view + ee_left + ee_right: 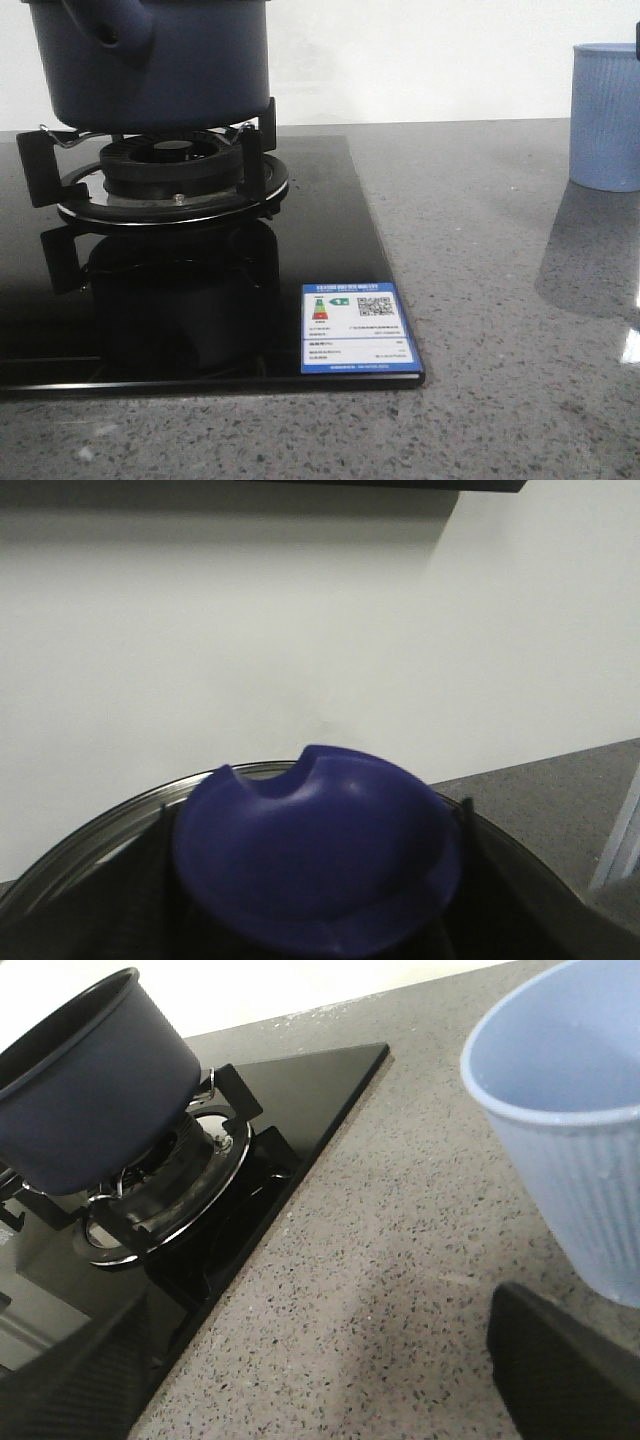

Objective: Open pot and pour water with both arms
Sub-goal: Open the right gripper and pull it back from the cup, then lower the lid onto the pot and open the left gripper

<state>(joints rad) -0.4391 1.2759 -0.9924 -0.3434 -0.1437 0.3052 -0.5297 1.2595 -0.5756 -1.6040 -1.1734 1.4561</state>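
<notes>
1. Navy-blue matte pot (150, 60): sits on the burner grate (150, 165) of the black glass hob (200, 300), far left on the counter. Its stubby tubular handle (110, 30) faces near-left. The right wrist view shows its mouth open, no lid on it.
2. Lid (315, 855): deep blue knob over a glass-and-steel disc, held between the dark fingers of the left gripper (315, 920), clamped on the knob and apparently lifted against the white wall.
3. Right gripper (330, 1380): two dark fingers set wide apart, holding nothing. The pot lies to its left and farther off; the right arm is judged the freer one to take the handle.
4. Pale-blue ribbed cup (606, 115): far right, well apart from the pot, just beside the right gripper.
5. Grey speckled counter (500, 300): open room between hob edge and cup.
</notes>
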